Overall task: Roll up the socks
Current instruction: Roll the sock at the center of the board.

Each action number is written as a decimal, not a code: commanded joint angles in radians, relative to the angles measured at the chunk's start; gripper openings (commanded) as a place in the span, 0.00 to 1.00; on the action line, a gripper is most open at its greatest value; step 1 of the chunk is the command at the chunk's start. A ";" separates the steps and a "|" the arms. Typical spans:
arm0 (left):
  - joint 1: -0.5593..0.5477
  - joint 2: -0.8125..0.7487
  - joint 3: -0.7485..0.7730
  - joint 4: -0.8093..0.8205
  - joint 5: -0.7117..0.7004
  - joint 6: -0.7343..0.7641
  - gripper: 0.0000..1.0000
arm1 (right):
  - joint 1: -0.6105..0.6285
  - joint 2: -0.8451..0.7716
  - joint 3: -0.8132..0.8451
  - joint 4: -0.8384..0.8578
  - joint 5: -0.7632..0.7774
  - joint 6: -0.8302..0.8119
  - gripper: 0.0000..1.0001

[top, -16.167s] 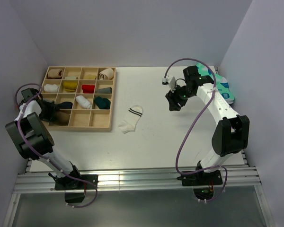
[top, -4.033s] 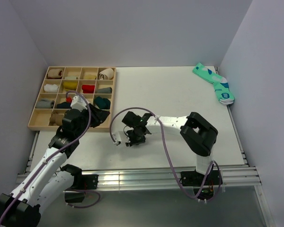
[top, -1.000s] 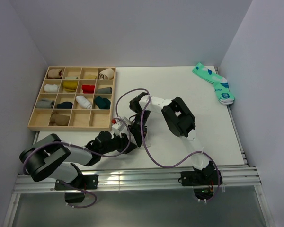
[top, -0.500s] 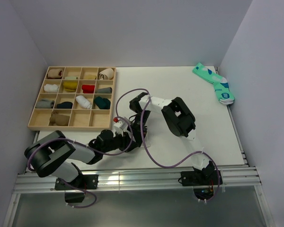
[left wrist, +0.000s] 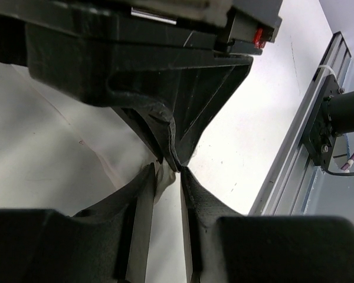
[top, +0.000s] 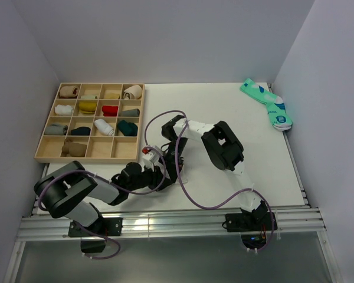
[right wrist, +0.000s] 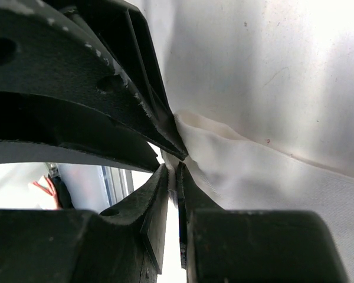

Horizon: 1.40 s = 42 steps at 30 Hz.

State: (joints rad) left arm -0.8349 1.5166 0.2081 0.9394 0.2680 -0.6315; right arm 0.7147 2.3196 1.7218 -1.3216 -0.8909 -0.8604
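Off the wooden compartment tray's (top: pixel 88 159) near right corner, your right tool (right wrist: pixel 172 171) pinches the short white fabric sock (right wrist: pixel 224 153). Your left tool (left wrist: pixel 167 175) faces it tip-to-tip, straddling the same fold; you cannot tell whether it grips.

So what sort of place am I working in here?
Probably a robot test booth: plain walls box in a white table, an aluminium rail carries the arm bases, a wooden tray holds rolled socks.

white arms (top: pixel 193 126), black jaws — looping purple cables (top: pixel 159 115).
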 commanded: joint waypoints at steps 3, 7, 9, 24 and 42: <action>-0.001 0.031 -0.006 0.079 0.037 0.015 0.29 | -0.009 -0.006 0.027 -0.119 -0.019 0.001 0.14; -0.001 0.036 -0.006 0.076 0.036 0.015 0.28 | -0.011 -0.005 0.025 -0.119 -0.017 0.001 0.14; -0.001 0.037 -0.001 0.070 0.031 0.015 0.27 | -0.012 -0.005 0.022 -0.119 -0.020 0.001 0.14; 0.000 0.088 0.062 -0.022 0.004 0.018 0.13 | -0.011 -0.014 0.012 -0.111 -0.026 0.008 0.13; 0.000 0.076 0.089 -0.160 -0.021 -0.092 0.00 | -0.017 -0.244 -0.195 0.263 0.125 0.237 0.38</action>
State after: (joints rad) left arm -0.8398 1.6032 0.2855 0.8696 0.2718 -0.6746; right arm 0.6991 2.1933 1.5585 -1.1587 -0.8055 -0.6830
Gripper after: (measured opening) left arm 0.022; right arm 0.371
